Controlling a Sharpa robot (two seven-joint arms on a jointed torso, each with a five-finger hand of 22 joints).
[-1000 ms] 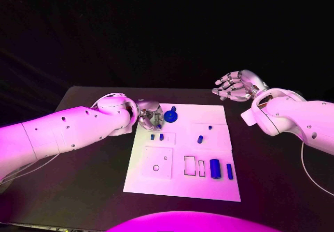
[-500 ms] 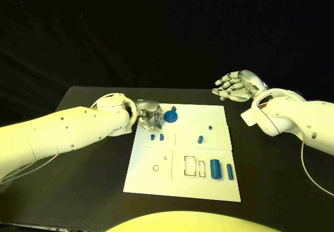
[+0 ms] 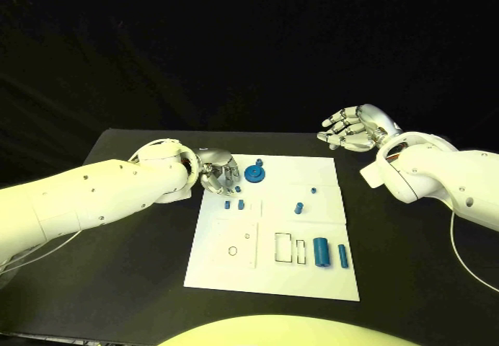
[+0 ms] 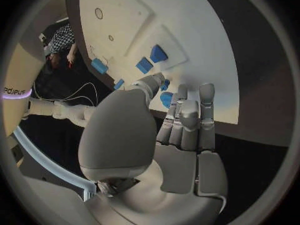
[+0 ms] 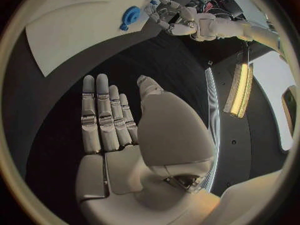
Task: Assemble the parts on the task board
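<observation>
The white task board [image 3: 279, 223] lies mid-table. My left hand [image 3: 219, 174] hovers low over its far-left corner, beside a blue gear-shaped part [image 3: 256, 173]. In the left wrist view a small blue part [image 4: 165, 99] sits between the thumb tip and the fingers [image 4: 190, 112]. Whether they grip it is unclear. Two small blue parts [image 3: 234, 205] lie just nearer on the board. My right hand [image 3: 352, 127] is raised past the board's far-right corner, fingers apart and holding nothing. The right wrist view shows the same flat palm [image 5: 119, 135].
More blue parts sit on the board: two small pegs [image 3: 301, 207] at centre-right and a thick cylinder [image 3: 321, 251] with a slim bar [image 3: 342, 255] near the front right. Rectangular cut-outs [image 3: 290, 247] and a raised panel [image 3: 237, 242] fill the near half. Black table [image 3: 135, 259] surrounds it.
My left hand has shifted slightly left and away at the board's far-left corner. The right hand and the parts have stayed put.
</observation>
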